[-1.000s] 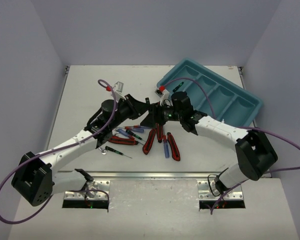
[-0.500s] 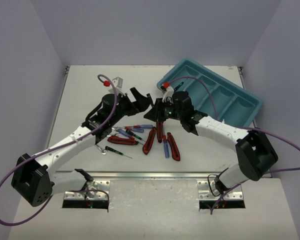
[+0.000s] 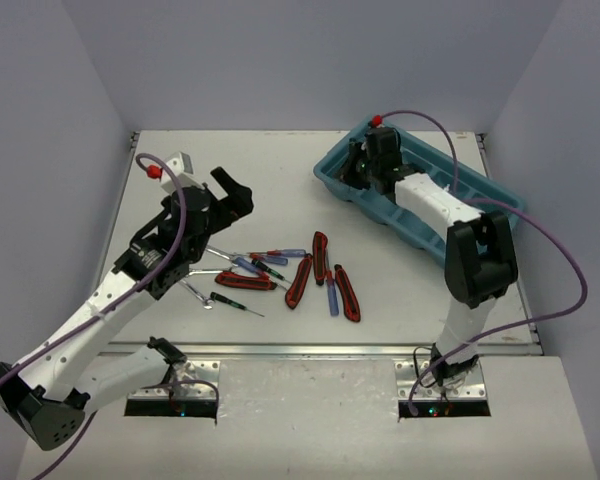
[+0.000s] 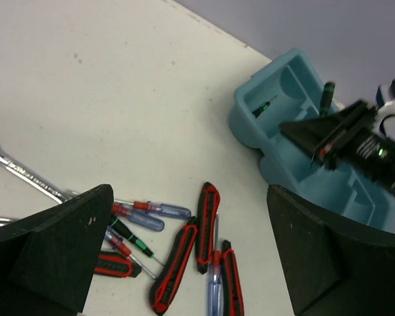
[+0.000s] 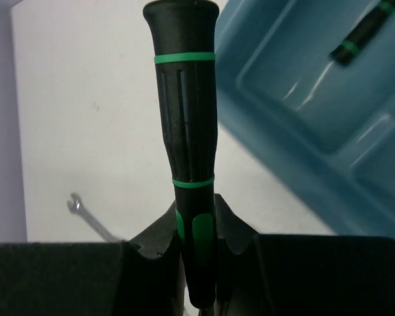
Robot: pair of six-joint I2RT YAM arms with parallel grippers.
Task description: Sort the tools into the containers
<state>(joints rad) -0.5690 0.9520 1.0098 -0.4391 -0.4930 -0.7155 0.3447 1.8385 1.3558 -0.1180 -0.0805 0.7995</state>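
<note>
Right hand [image 5: 196, 229] now over teal tray [image 5: 296, 99], tight around slim black green-banded screwdriver [image 5: 187, 131]; left hand [image 3: 228, 203] wide.

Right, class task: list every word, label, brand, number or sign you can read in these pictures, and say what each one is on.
No text here can be read.
On the silver wrench: faint marks along the shank, too blurred to read.
On the right gripper: pale specks beside a green light on its body, too small to read.
On the black-and-green screwdriver: green bands only, no print.
On the teal tray: no lettering shows.
</note>
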